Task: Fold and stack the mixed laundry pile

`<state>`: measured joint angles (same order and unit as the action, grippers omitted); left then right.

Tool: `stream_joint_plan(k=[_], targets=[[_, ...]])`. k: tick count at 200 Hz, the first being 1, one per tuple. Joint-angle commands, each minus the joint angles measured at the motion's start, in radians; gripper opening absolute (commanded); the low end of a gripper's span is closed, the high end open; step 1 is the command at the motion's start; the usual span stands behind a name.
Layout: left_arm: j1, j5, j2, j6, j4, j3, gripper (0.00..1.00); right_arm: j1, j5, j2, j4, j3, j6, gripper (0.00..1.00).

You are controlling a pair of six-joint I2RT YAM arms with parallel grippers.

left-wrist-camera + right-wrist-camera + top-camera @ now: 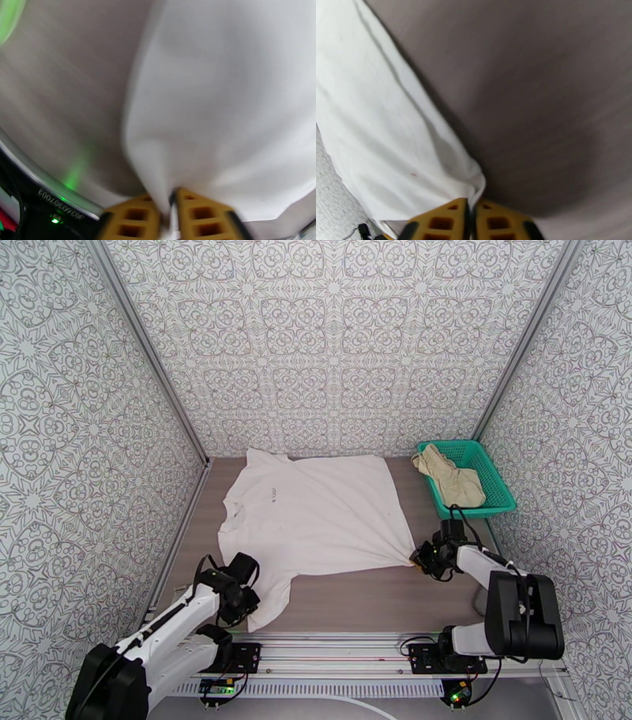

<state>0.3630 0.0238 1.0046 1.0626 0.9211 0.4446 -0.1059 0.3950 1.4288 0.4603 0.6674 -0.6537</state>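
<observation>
Patterned walls are closing in the brown table (355,603) on three sides, and you are looking down from above. A bare strip is running between the near edge of the white T-shirt (316,508) and the rail where the arms are bolted, and a narrower bare strip is separating the hem from the green basket (499,477) in the far right corner. On the left, the collar side is sitting near the wall. The T-shirt is lying spread flat with its long axis going left to right, collar pointing left and hem pointing right, one sleeve reaching to the far wall and the other toward you. It is looking mostly smooth, with creases fanning out from the near right corner. The beige shorts (452,477) are lying crumpled inside the basket. Your left gripper (246,609) is sitting at the near sleeve; your right gripper (416,557) is sitting at the near hem corner.

From the left wrist, your yellow fingers (134,219) are clamping a gathered fold of white cloth (229,98), with bare table (59,98) lying to its left.

From the right wrist, the fingers (442,221) are pinching the T-shirt's corner (383,130), and open table (553,98) is stretching away to the right.
</observation>
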Motion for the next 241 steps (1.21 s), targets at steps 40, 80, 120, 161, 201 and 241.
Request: stream_joint_plan(k=[40, 80, 120, 161, 201, 241], targets=[[-0.025, -0.056, -0.008, -0.106, 0.030, 0.172, 0.00, 0.000, -0.078, -0.165, 0.266, 0.176, 0.075, 0.00], [-0.058, -0.082, -0.056, -0.136, 0.142, 0.240, 0.04, 0.000, -0.148, -0.237, 0.417, 0.199, 0.103, 0.25], [-0.091, -0.084, -0.083, -0.146, 0.172, 0.231, 0.75, -0.028, -0.173, -0.234, 0.430, 0.193, 0.125, 0.54], [-0.078, -0.069, -0.028, -0.135, 0.113, 0.181, 0.88, -0.041, -0.065, -0.150, 0.306, 0.132, 0.079, 0.57], [-0.066, -0.045, 0.056, -0.113, 0.023, 0.112, 0.91, -0.041, 0.040, -0.043, 0.127, 0.051, 0.008, 0.57], [-0.036, 0.047, 0.032, -0.060, -0.068, 0.075, 0.78, -0.041, 0.034, 0.007, 0.073, 0.021, 0.000, 0.56]])
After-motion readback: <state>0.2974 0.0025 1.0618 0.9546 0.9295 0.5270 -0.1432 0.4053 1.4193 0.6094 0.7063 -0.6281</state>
